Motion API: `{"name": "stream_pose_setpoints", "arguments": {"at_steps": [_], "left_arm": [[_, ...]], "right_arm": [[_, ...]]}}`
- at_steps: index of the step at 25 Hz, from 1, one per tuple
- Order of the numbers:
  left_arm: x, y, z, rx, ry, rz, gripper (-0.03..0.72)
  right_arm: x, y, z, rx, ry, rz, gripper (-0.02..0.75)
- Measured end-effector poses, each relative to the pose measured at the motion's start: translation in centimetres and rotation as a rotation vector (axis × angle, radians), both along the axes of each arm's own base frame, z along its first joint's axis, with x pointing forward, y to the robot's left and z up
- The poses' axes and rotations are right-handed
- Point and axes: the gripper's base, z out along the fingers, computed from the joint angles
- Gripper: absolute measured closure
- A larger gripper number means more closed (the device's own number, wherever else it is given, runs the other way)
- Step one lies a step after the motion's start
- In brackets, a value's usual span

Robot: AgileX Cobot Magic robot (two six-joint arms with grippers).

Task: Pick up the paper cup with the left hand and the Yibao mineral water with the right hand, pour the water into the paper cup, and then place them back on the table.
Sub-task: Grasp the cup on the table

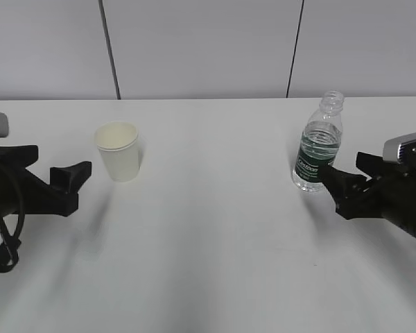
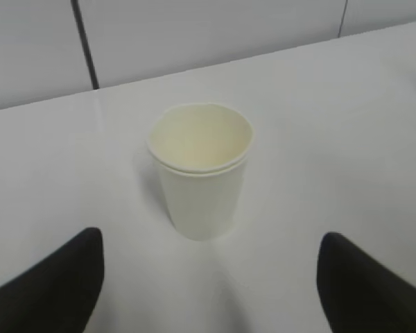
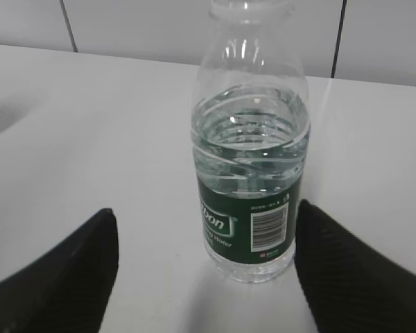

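Note:
The cream-white paper cup (image 1: 118, 151) stands upright on the white table (image 1: 215, 243) at the left. My left gripper (image 1: 82, 186) is open and empty, a short way in front of the cup, not touching it. In the left wrist view the cup (image 2: 201, 173) stands just ahead of the open gripper (image 2: 209, 260). The capless Yibao mineral water bottle (image 1: 319, 142) stands upright at the right, partly filled. My right gripper (image 1: 340, 191) is open at its base. In the right wrist view the bottle (image 3: 249, 180) stands at the mouth of the open gripper (image 3: 205, 229), close to the right finger (image 3: 347, 277).
A pale wall with dark vertical seams (image 1: 111, 48) rises behind the table's far edge. White tabletop lies between the cup and the bottle.

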Motion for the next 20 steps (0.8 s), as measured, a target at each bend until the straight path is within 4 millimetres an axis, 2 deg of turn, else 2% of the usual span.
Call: {"name": "stream_pose_setpoints", "arguments": {"at_steps": [6,13,20], "left_arm": [[0.9,-0.8,-2.8,-0.042,-0.055,-0.048,0.119],[1.2,-1.1,-7.0,-0.019,0.06,-0.066,0.119],[2.0,-1.2,-7.0,-0.026,0.044,-0.051,0.119]], "right_arm": [[0.1,-0.4,-0.1,-0.02,-0.005,-0.044,0.153],[0.2,-0.6,-0.1,-0.023,-0.007,-0.065,0.153],[0.2,-0.6,-0.1,-0.022,-0.007,-0.067,0.153]]}}
